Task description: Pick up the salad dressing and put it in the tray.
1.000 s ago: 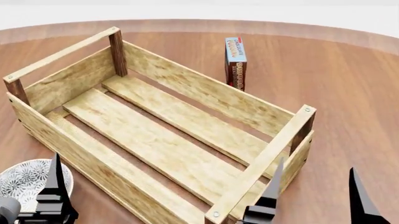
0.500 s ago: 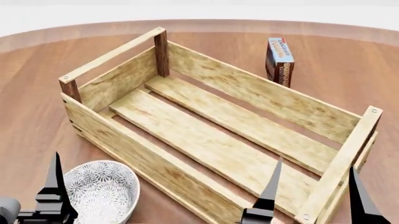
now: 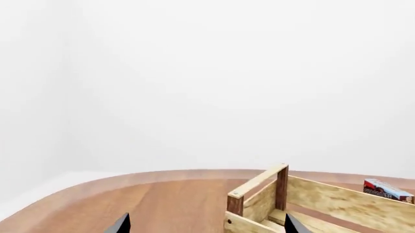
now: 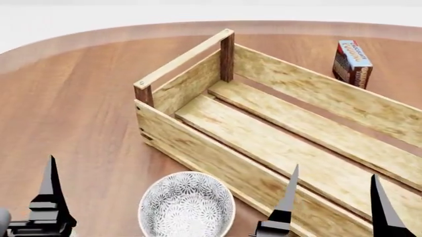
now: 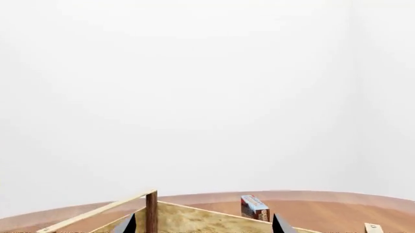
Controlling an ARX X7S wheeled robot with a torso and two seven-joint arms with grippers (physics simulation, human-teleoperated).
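Observation:
The salad dressing is not in view in any frame. The tray (image 4: 197, 143), a light-wood slatted crate with dark corner posts, lies empty across the middle and right of the head view; it also shows in the left wrist view (image 3: 259, 201) and the right wrist view (image 5: 194, 218). My right gripper (image 4: 333, 207) is open and empty over the tray's near wall; its tips show wide apart in the right wrist view (image 5: 202, 225). My left gripper (image 3: 206, 227) is open and empty; one of its fingers (image 4: 49, 195) shows at the head view's lower left.
A patterned grey-white bowl (image 4: 187, 210) sits on the brown wooden table (image 4: 72, 98) just in front of the tray's near wall, between my grippers. A small red-and-blue carton (image 4: 351, 63) stands beyond the tray's far wall. The table's curved edge runs along the back.
The head view has swung to the left: the tray and carton have shifted right in the picture and the bowl has shifted right too. Both grippers stay open.

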